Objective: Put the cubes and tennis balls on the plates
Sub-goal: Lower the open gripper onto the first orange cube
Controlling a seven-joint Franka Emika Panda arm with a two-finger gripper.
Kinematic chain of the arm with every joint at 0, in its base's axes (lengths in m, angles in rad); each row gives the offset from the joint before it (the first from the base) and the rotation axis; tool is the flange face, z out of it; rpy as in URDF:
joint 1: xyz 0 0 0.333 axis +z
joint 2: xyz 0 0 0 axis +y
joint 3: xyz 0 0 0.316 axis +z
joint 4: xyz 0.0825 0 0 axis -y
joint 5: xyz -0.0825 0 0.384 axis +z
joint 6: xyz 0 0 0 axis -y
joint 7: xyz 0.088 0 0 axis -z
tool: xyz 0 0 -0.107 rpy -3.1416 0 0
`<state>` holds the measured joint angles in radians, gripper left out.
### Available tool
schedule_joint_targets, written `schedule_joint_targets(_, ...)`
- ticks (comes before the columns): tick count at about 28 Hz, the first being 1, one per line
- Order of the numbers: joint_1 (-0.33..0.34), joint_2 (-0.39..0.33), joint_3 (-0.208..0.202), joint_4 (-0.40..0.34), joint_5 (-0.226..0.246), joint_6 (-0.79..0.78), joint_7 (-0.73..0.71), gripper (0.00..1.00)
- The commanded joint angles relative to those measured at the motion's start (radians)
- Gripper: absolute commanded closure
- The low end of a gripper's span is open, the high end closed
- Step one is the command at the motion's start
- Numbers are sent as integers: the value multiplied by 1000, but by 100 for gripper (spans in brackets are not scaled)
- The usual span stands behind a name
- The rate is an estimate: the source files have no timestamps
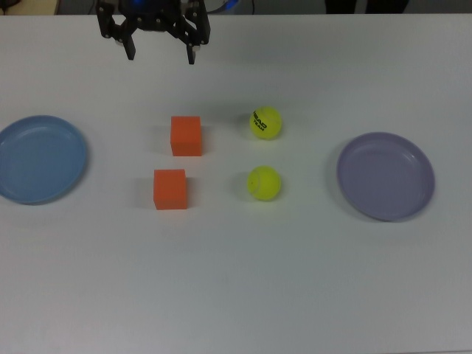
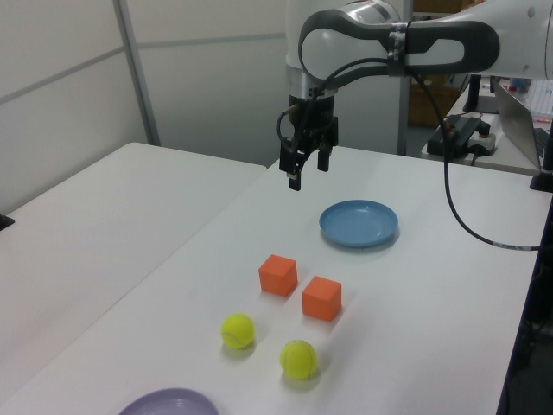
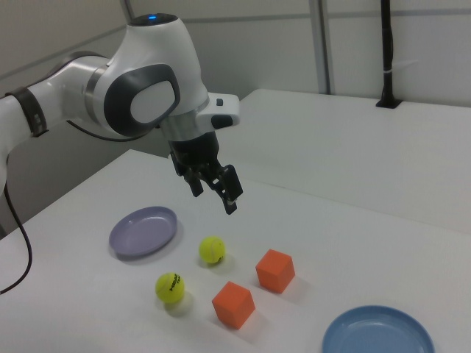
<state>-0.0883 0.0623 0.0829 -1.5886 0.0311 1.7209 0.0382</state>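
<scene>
Claw (image 1: 161, 56) hangs spread and empty above the table; 2 orange cubes (image 1: 186, 136) and 2 tennis balls (image 1: 265, 122) wait between both plates (image 1: 44, 158).

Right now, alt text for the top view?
Two orange cubes and two tennis balls sit mid-table between a blue plate and a lavender plate; the open end effector hangs empty near the top edge.

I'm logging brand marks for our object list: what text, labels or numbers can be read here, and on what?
"HEAD", black lettering on the tennis ball nearer the gripper in the top view; smaller print under it is unreadable.
No readable text on the other tennis ball, cubes, plates or arm.
</scene>
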Motion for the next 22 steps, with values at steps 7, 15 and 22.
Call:
schedule_joint_targets(7,47,140,11,-2,-17,134,-26,0)
schedule_joint_targets(15,47,235,11,-22,-80,200,-24,0)
schedule_joint_targets(22,47,324,8,-37,-149,299,-11,0)
